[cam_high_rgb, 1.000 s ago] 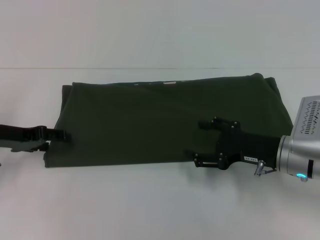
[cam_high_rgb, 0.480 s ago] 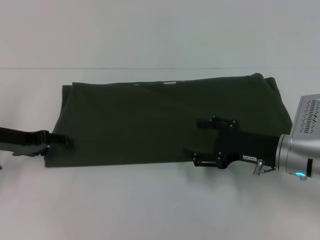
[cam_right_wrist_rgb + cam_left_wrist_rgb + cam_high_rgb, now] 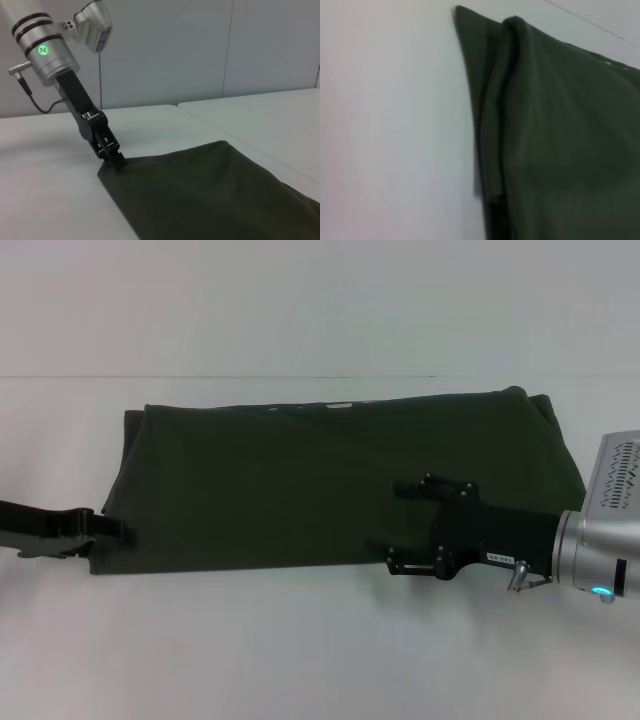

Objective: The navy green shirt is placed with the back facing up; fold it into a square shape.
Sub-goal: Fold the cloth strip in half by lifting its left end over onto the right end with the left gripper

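The white worktop (image 3: 300, 660) carries the navy green shirt (image 3: 330, 480), folded into a long band lying flat across the middle. My left hand (image 3: 118, 530) is at the shirt's 8 o'clock corner, its tip touching the hem; I cannot tell if it grips the cloth. My right hand (image 3: 398, 525) is above the shirt near its 5 o'clock edge, fingers spread wide, holding nothing.

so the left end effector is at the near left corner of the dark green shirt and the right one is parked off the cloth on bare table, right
Not quite. The left end effector is at the near left corner of the dark olive-green fabric shirt, but the head view shows the right end effector over the shirt's near right part, fingers spread, not parked off it.
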Tool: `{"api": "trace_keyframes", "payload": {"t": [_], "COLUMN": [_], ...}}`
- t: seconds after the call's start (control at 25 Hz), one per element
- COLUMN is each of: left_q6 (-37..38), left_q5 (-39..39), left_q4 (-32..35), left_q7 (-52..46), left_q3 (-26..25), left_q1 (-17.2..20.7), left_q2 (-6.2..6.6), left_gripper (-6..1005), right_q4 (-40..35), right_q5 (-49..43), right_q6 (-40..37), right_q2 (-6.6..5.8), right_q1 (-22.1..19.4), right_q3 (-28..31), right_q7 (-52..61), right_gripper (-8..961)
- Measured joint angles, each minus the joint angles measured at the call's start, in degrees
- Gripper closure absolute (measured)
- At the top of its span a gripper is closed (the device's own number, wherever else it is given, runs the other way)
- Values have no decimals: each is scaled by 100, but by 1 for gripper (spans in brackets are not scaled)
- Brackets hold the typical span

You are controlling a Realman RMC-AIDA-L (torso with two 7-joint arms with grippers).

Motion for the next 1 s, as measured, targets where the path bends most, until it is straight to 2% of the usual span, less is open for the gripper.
{"api": "trace_keyframes", "payload": {"t": [0.04, 0.24, 0.36, 0.8, 1.0], "left_q6": [-28, -110, -116, -87, -85], "left_q5": [85, 193, 194, 187, 170], "left_q4": [55, 153, 155, 127, 126], "left_q7": [-1, -19, -11, 151, 190], "left_q3": [14, 27, 49, 56, 47], "left_q1": [11, 33, 34, -15, -20], "left_q2": [-26, -96, -102, -104, -104], "left_gripper": [195, 390, 599, 836, 997], "right_q4": [0, 0, 0, -1, -390], "right_q5": [1, 5, 7, 10, 3], "right_q6": [-1, -3, -4, -16, -345], "right_q2": [0, 0, 0, -1, -23], "right_q1": [0, 4, 8, 0, -135], "right_q3": [0, 0, 0, 5, 34], "right_q7": [0, 0, 0, 83, 874], "right_gripper": [55, 55, 56, 57, 57]}}
